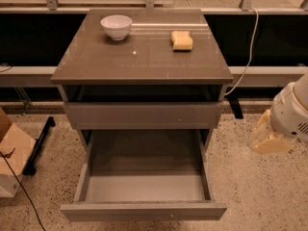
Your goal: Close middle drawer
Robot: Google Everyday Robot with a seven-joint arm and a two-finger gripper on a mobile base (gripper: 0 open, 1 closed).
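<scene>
Nearest the camera is the flat grey-brown front of the middle drawer (144,187), its long edge running left to right across the bottom of the view. The drawer is pulled far out of the cabinet (72,71) toward the camera, so its slide axis runs near to far and its open top faces up, showing a paler grey, bare inside. Left of it on the speckled terrazzo floor (255,191) stands a cardboard box (12,153), with a thin black cable (20,194) trailing past it and a black bar (39,146) lying just beyond. To the right, at the frame's edge, the robot's white and cream gripper (269,137) hangs beside the cabinet at about the height of the drawer's back, well apart from the drawer and touching nothing; whether it is open or closed cannot be told, and nothing is seen in its hold. Behind the open drawer, the wider upper front (142,115) sits nearly flush under a dark gap. On the cabinet's glossy brown top, a white bowl (116,26) stands at the far left and a yellow sponge (182,40) lies to its right. A white cable (246,64) hangs down behind the cabinet's right side.
</scene>
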